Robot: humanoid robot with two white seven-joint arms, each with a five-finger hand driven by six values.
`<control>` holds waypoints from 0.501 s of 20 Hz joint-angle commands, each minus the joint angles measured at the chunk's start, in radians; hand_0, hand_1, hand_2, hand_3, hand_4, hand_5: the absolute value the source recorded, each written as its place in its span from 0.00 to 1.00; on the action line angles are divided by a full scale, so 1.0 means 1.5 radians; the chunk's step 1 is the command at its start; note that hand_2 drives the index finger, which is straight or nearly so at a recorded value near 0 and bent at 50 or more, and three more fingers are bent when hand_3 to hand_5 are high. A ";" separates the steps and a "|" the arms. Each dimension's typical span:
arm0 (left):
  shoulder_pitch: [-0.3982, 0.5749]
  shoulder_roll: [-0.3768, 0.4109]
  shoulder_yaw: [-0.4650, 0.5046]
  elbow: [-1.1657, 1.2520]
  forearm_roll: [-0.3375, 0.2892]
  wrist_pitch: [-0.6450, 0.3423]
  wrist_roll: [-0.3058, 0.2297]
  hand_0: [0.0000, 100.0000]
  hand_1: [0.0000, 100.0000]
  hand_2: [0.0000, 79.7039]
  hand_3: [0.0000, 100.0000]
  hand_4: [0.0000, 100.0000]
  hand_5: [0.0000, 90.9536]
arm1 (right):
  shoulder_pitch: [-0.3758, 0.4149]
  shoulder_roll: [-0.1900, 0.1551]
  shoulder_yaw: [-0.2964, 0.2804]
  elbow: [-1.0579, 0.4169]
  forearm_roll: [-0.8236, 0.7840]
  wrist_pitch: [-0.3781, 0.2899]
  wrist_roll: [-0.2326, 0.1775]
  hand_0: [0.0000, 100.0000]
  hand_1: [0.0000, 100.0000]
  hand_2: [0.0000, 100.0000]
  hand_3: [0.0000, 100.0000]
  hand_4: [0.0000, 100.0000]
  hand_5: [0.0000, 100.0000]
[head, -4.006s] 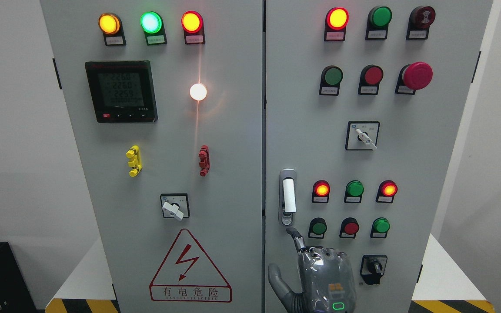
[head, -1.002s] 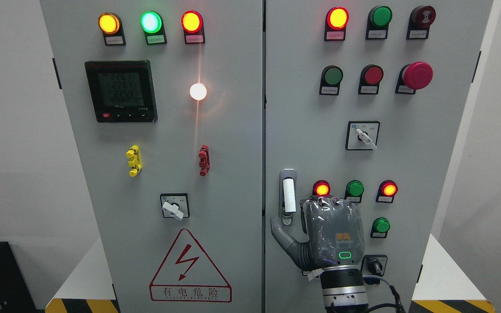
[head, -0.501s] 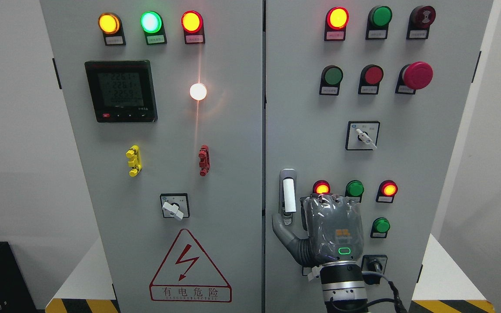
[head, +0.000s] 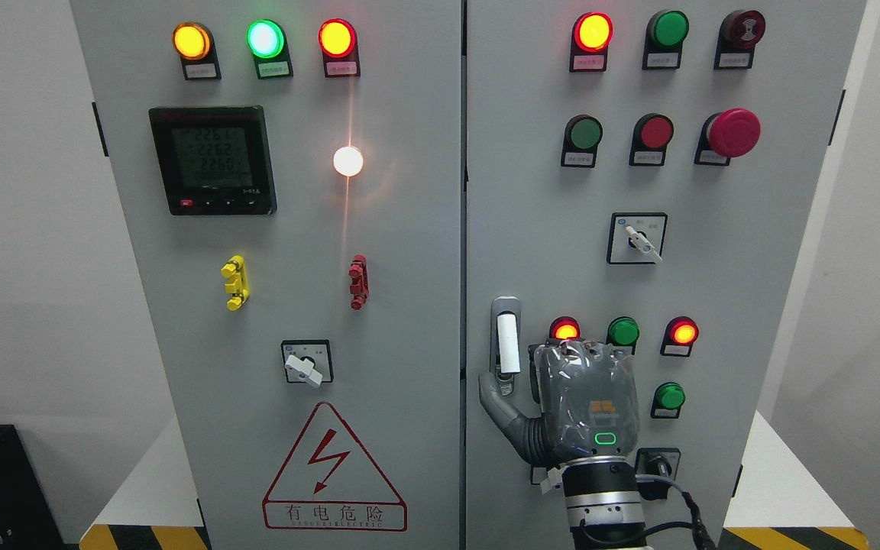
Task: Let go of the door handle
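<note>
The door handle (head: 508, 344) is a white upright lever in a grey metal plate, on the left edge of the right cabinet door (head: 532, 229). My right hand (head: 581, 405) comes up from the bottom edge and shows its grey back, with a green light on it. It sits just right of and below the handle, and its left side reaches the plate's lower end. The white lever stands free, with nothing wrapped around it. The hand covers the buttons behind it. My left arm is out of sight.
Both cabinet doors are closed, with lit lamps, push buttons and a red emergency button (head: 732, 133) on them. A rotary switch (head: 637, 238) sits above my hand and another (head: 658, 462) by my wrist. The left door carries a meter (head: 213, 160) and a warning triangle (head: 333, 470).
Over four seconds my right hand has risen from the bottom edge to beside the handle. In the last half second it has barely moved. The handle has not turned.
</note>
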 commanded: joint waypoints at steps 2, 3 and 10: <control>0.000 0.000 0.000 0.000 0.000 -0.001 0.000 0.12 0.56 0.00 0.00 0.00 0.00 | -0.001 0.002 -0.003 0.003 -0.003 0.001 0.000 0.29 0.30 0.98 1.00 0.94 1.00; 0.000 0.000 0.000 0.000 0.000 -0.001 0.000 0.12 0.56 0.00 0.00 0.00 0.00 | -0.003 0.003 -0.003 0.003 -0.003 0.001 0.000 0.30 0.29 0.98 1.00 0.94 1.00; 0.000 0.000 0.000 0.000 0.000 -0.001 0.000 0.12 0.56 0.00 0.00 0.00 0.00 | -0.006 0.010 -0.003 0.004 -0.002 0.001 0.000 0.31 0.28 0.98 1.00 0.94 1.00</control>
